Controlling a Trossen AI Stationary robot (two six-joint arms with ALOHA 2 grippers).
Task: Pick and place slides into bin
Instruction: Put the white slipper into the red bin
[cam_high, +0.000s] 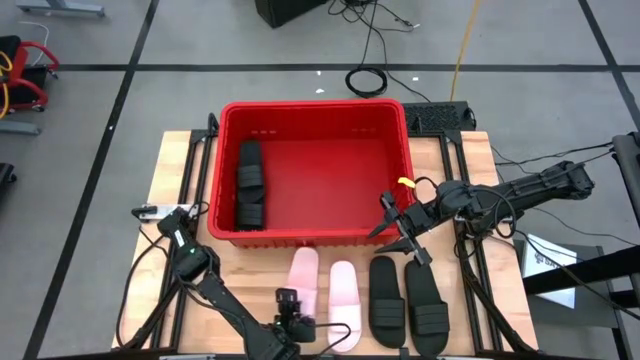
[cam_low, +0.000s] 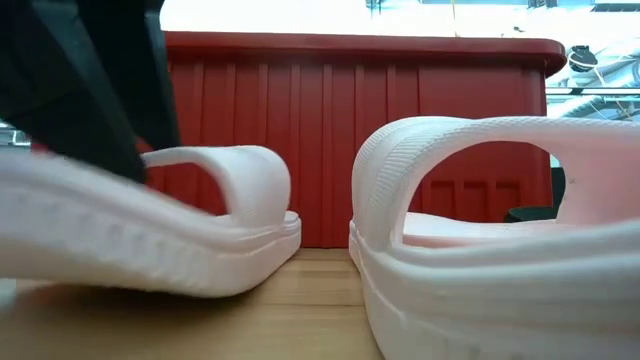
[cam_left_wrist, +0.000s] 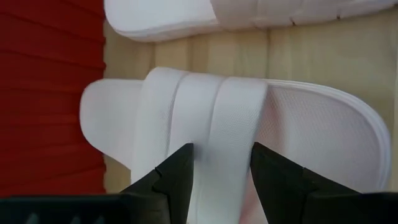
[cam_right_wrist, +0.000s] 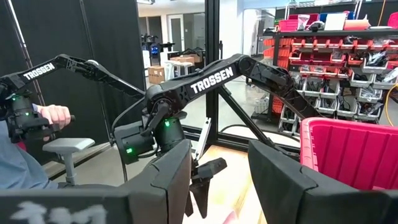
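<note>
A red bin (cam_high: 385, 165) is seen on a wooden table (cam_high: 165, 165), with black slides (cam_high: 250, 185) already laid inside along its left wall. In front of it, two pale pink slides (cam_high: 345, 290) and two black slides (cam_high: 408, 295) are lined up. The left gripper (cam_left_wrist: 221, 168) is lowered with fingers spread astride the strap of a pink slide (cam_left_wrist: 205, 118), not yet clenched. The right gripper (cam_high: 400, 225) is held unclenched and empty at the bin's front right corner. If the strap is pinched off-centre, the slide could be tipped or dropped against the rim.

left tool (cam_left_wrist: 221, 165): fingers apart, low | right tool (cam_high: 400, 228): fingers apart, raised
</note>
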